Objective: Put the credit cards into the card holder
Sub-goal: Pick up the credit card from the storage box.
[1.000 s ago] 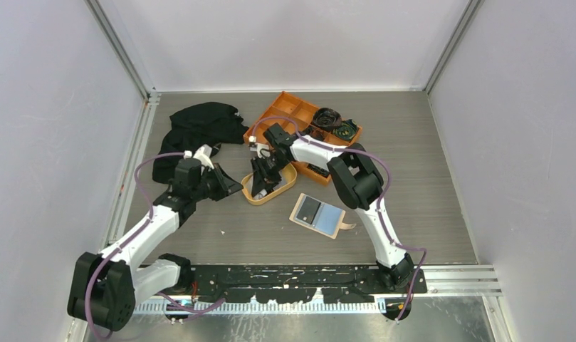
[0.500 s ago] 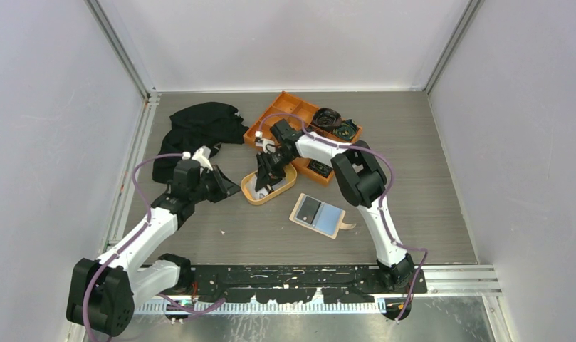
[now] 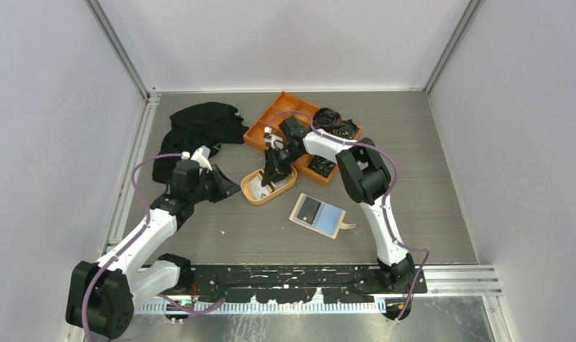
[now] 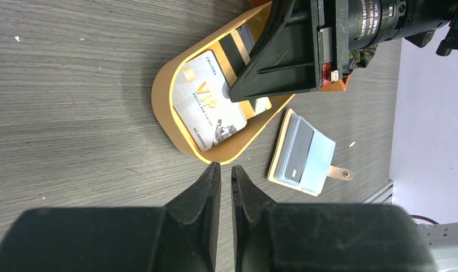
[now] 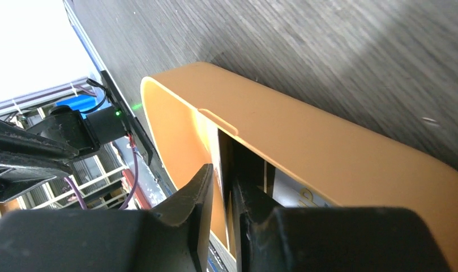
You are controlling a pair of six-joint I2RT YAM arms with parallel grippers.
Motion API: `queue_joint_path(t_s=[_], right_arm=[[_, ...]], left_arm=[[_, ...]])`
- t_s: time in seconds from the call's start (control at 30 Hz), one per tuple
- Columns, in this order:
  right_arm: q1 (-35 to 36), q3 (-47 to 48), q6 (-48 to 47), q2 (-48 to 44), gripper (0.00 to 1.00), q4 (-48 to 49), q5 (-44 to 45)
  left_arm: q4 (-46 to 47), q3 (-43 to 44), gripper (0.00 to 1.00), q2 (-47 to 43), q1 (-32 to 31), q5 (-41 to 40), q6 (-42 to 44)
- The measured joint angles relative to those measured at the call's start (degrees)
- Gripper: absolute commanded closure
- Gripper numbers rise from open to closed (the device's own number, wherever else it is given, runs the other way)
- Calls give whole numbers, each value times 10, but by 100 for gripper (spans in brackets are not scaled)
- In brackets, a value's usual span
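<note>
A white credit card (image 4: 209, 110) printed "VIP" lies flat in the oval orange dish (image 4: 175, 85). My right gripper (image 5: 222, 175) reaches into that dish (image 3: 255, 199), and its jaws are closing on the edge of another credit card (image 5: 222, 150) that stands upright against the dish wall (image 5: 328, 141). My left gripper (image 4: 221, 166) is shut on nothing, its tips at the dish's near rim. The tan card holder (image 4: 278, 148) lies open on the table to the right, with a black card (image 4: 300, 152) and a light blue card (image 4: 321, 156) on it.
A large orange divided tray (image 3: 285, 114) with dark coiled items (image 3: 334, 121) stands behind the dish. A black cloth (image 3: 199, 128) lies at the back left. The right arm's elbow (image 3: 359, 178) hangs behind and to the right of the card holder (image 3: 297, 211). White walls enclose the table.
My right gripper has shifted slightly right inside the dish and its jaws have narrowed onto the upright card. The left arm has barely moved.
</note>
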Motion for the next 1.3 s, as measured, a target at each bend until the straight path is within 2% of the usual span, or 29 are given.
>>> queue_joint_path(t_s=[0.23, 0.47, 0.67, 0.77, 0.97, 1.13, 1.23, 1.3], right_arm=[[-11, -4, 3, -1, 78, 2, -1], [-20, -11, 5, -13, 96, 4, -1], [-30, -21, 0, -36, 99, 3, 4], [-37, -29, -13, -55, 99, 1, 6], [-47, -48, -52, -103, 99, -5, -16], [-52, -93, -97, -175, 99, -12, -84], [-52, -141, -143, -249, 99, -26, -124], [-54, -174, -166, -303, 99, -28, -143]], left_arm=[[-1, -5, 86, -9, 0, 0, 0], [-4, -10, 83, -31, 0, 6, -1], [14, -33, 37, -58, 0, 21, -17], [53, -68, 24, -87, 0, 30, -47], [204, -161, 24, -129, 0, 65, -129], [297, -179, 24, -156, -12, 85, -162], [354, -179, 25, -182, -65, 75, -153], [384, -178, 26, -188, -126, 57, -131]])
